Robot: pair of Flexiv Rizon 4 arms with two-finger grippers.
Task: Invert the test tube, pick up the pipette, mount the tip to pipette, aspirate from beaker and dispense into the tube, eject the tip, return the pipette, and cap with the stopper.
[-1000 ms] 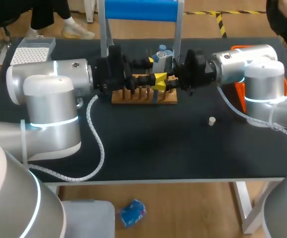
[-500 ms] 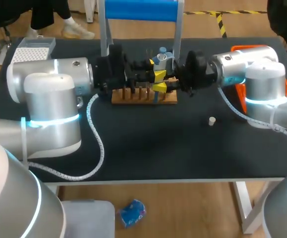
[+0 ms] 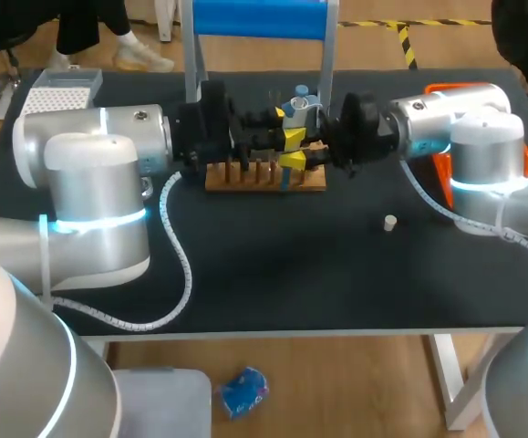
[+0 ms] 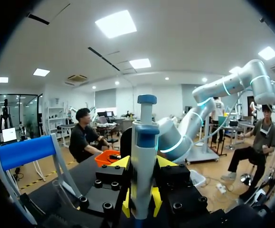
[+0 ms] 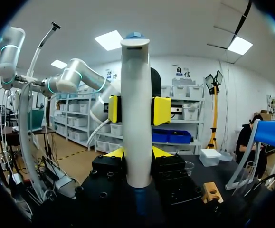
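Head view gives you both arms meeting over the wooden rack (image 3: 264, 178) on the twelve o'clock side of the table (image 3: 336, 274); your left arm (image 3: 90, 146) comes in from nine o'clock, your right arm (image 3: 446, 123) from three o'clock, and the pipette (image 3: 295, 111) stands upright between them, just above the rack; on the black tabletop a small pale stopper (image 3: 389, 222) lies at about four o'clock from the rack, well apart from it; a white tip box (image 3: 58, 91) sits at the ten o'clock corner; an orange object (image 3: 441, 169) shows at two o'clock, partly behind the right arm; a blue-topped stand (image 3: 259, 18) rises just behind the rack; a white cable (image 3: 177, 265) from the left arm loops across the surface towards eight o'clock. Left wrist view shows you the left gripper (image 4: 142, 204) clamped on the pipette, one yellow tip on either side. Right wrist view shows the right gripper (image 5: 136, 153) closed on the same pipette, with the left gripper's yellow pads (image 5: 161, 110) flanking it just beyond; a clear vessel (image 5: 189, 167) near the gripper is probably the beaker, though you cannot be sure from this angle.
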